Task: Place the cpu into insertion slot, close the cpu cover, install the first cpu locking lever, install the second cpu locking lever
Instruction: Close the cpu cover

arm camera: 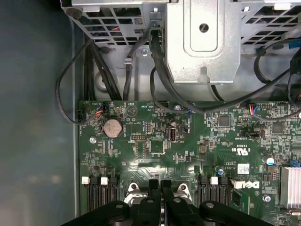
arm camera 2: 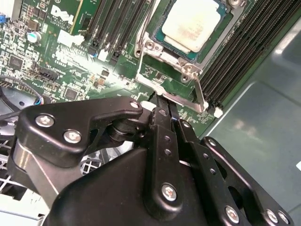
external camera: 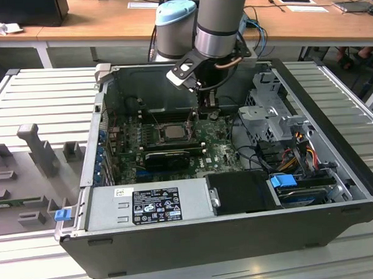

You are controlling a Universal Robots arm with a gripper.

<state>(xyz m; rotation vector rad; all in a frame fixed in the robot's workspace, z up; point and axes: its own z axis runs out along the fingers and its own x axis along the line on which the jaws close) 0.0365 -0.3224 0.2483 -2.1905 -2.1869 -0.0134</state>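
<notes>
Far off to the exterior view's left of the claw (external camera: 207,105), grey moulded fixtures (external camera: 36,148) stand on the slatted metal bench (external camera: 44,89), outside the open computer case (external camera: 239,235). A blue clip (external camera: 62,213) sits at the case's corner. The grey power supply (external camera: 146,205) lies along the case wall, well apart from the claw on the camera's side. The insertion slot (external camera: 154,134) sits on the green board, just to the exterior view's left of the claw. The cpu (external camera: 174,131) is seated in it, pale metal face up and uncovered. In the second wrist view the cpu (arm camera 2: 192,21) lies just beyond the claw (arm camera 2: 163,99), with black memory slots (arm camera 2: 117,23) flanking the socket. The cpu cover (arm camera 2: 200,94), a silvery frame with an open centre, stands between cpu and claw, clear of the chip and not laid over it. The claw's black fingers (arm camera 2: 160,122) are drawn together, narrow, with a slight gap between them. Their tips are right at the cover's near edge; whether they nip that edge cannot be told. In the first wrist view the claw (arm camera: 160,183) points down at the board. A round coin cell (arm camera: 113,127) lies on the board near it. To the exterior view's right of the claw is the grey drive cage (external camera: 271,109), and further that way, nearer the camera, a blue latch (external camera: 283,180) among cables.
</notes>
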